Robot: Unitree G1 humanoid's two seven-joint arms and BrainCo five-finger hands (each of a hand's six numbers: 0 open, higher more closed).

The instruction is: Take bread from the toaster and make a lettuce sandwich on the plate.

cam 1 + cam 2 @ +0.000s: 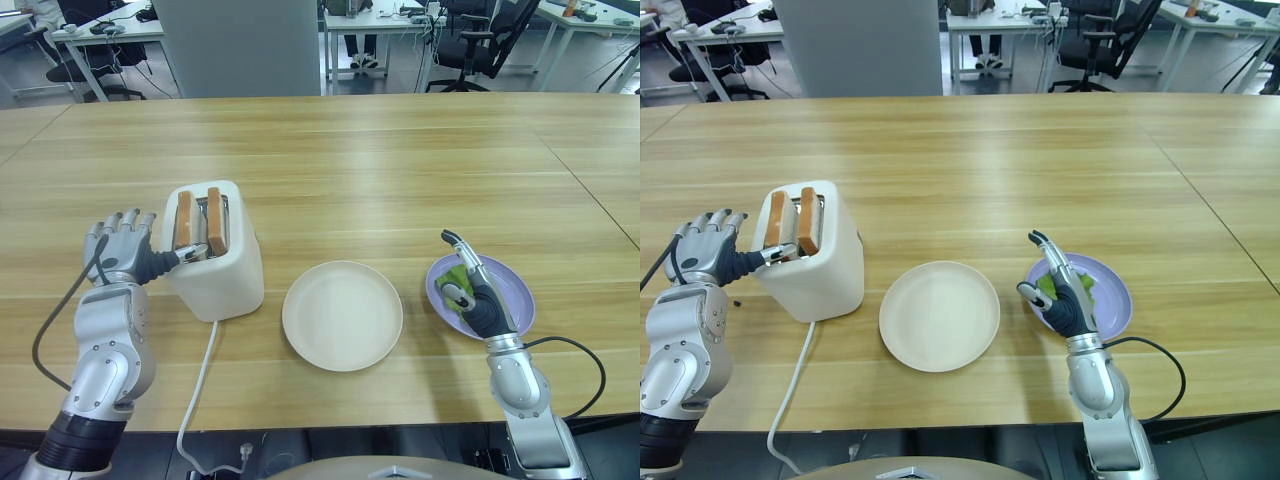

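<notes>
Nearest, the cream plate (342, 315) lay bare, so no sandwich layer had been placed. Right of the plate, the right hand (480, 300) stood over the purple dish (518, 290), fingers extended and gripping nothing, probably lined up for the lettuce (453, 277); whether its thumb touched the leaf was unclear. Left of the plate, the left hand (125, 248) was spread wide, thumb tip at the toaster (215, 275) top. Both bread slices (216, 222) stood upright in the slots, slightly beyond the plate, ready for lifting.
</notes>
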